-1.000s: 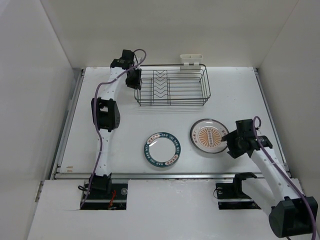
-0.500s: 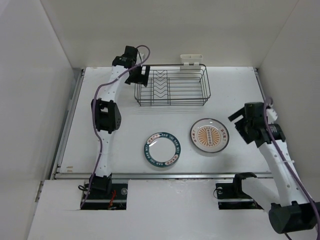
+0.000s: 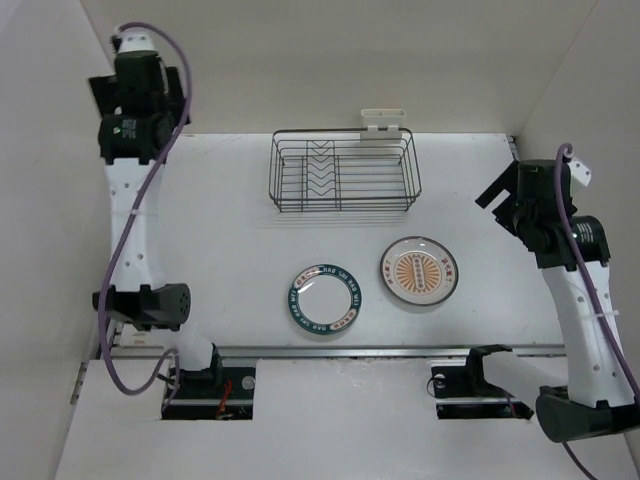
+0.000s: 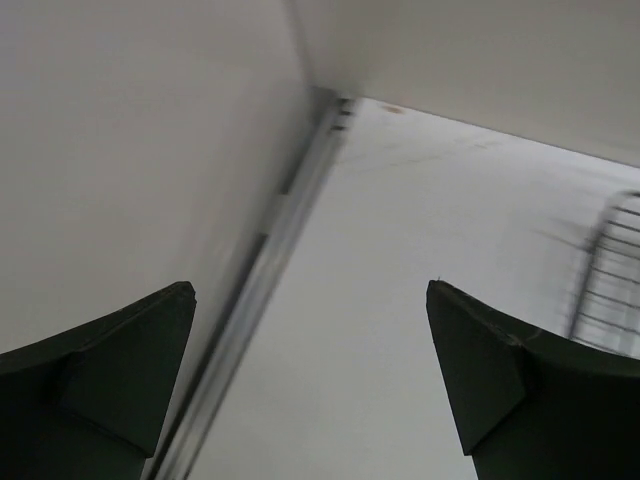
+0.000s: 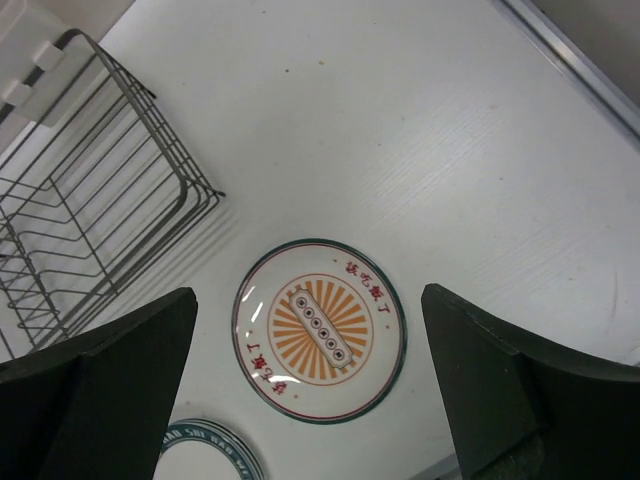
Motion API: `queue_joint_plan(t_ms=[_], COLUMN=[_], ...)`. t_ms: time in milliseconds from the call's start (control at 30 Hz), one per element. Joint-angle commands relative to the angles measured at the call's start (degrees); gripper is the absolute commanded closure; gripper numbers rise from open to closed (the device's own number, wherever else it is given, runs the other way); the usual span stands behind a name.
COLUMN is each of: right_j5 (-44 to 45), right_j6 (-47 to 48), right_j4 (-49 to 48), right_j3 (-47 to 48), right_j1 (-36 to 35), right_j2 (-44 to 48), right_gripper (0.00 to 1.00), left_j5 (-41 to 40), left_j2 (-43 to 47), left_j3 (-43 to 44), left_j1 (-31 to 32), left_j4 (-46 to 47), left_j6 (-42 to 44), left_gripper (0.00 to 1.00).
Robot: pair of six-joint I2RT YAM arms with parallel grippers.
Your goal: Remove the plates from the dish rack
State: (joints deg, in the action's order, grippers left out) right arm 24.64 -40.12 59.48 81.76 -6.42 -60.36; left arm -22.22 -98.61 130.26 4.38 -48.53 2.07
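The dish rack (image 3: 345, 172), at twelve o'clock on the white surface (image 3: 220, 250), holds no plate that I can see, so the unloading looks finished. Two plates lie flat and apart from each other: the teal-ringed plate (image 3: 326, 299) near the middle toward six o'clock, and the sunburst plate (image 3: 420, 271) at its two o'clock. The left tool (image 4: 308, 290), high at ten o'clock by the wall, and the right tool (image 5: 307, 292), high at three o'clock, both stand spread, pinching nothing. Plain white walls (image 3: 50, 200) close three sides, and a metal rail (image 4: 258, 280) runs along the left edge.
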Motion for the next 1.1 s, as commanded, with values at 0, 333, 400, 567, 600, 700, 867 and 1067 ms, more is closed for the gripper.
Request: queue_joint_plan(t_ms=[0, 333, 400, 567, 600, 700, 867, 1067], right_j5=[2.77, -1.26, -2.05, -5.21, -5.74, -7.50, -8.12, -11.10], right_j6=[3.64, 9.61, 10.15, 10.85, 10.85, 10.85, 10.85, 11.99], right_j4=[4.76, 3.45, 3.45, 3.45, 3.45, 2.92, 2.92, 3.45], right_j3=[2.88, 3.41, 3.41, 1.04, 1.04, -0.90, -2.39, -2.39], right_j1=[0.26, 0.26, 0.26, 0.26, 0.26, 0.26, 0.26, 0.26], right_j2=[4.45, 10.70, 11.23, 13.86, 14.47, 17.28, 20.53, 23.35], right_gripper=[0.00, 0.00, 0.00, 0.00, 0.00, 0.00, 0.00, 0.00], left_j5=[-16.00, -11.10, -11.09, -8.64, -7.94, -7.93, -6.70, -4.86], left_j2=[2.71, 14.84, 16.25, 18.97, 20.02, 21.70, 26.27, 31.27], left_j3=[-7.11, -22.59, -22.59, -23.73, -23.73, -24.88, -29.00, -34.63], left_j1=[-4.99, -8.25, -8.25, -8.25, -8.25, -8.25, -8.25, -8.25], left_j4=[-2.26, -9.38, -10.00, -11.06, -11.58, -11.58, -11.58, -11.58], left_j6=[2.32, -1.88, -1.89, -2.42, -2.42, -1.89, -0.75, -0.22], left_gripper=[0.00, 0.00, 0.00, 0.00, 0.00, 0.00, 0.00, 0.00])
